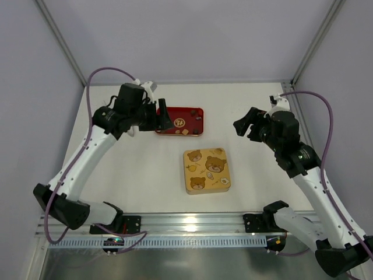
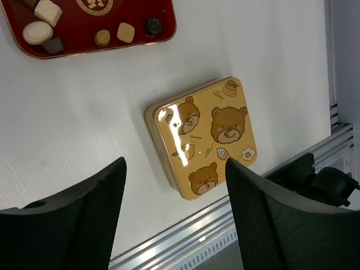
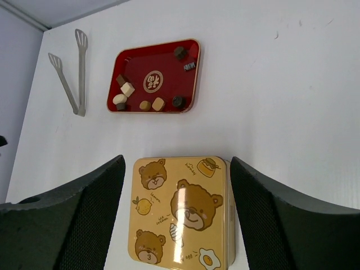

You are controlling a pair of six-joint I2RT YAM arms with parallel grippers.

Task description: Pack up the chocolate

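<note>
Your chocolates [image 3: 152,104] lie loose on the red tray [image 3: 191,67] at the far side of the bench [image 1: 140,169]: pale cubes and a pale round at one end, tan pieces along the near rim, dark pieces by the far corner. The bear tin [image 1: 206,170] sits lid-on between the tray and the arms, apart from both; whether anything is already inside it you cannot tell. Tongs [image 3: 76,70] lie flat just beside the tray. Both tools are spread wide and hold nothing: the left tool [image 2: 174,216] hangs over the tray's left end, the right tool [image 3: 177,216] over the bench to the tin's right. Judge the pieces as small, light and rigid, but easily marked or crushed, and likely slick enough to skate on the glossy tray, so take one across its flat sides with a gentle squeeze, from straight above. The tin looks stiff, with a smooth shiny lid; grip the lid by its opposite edges, not its face. The tongs look thin and springy; hold them midway along the arms.
</note>
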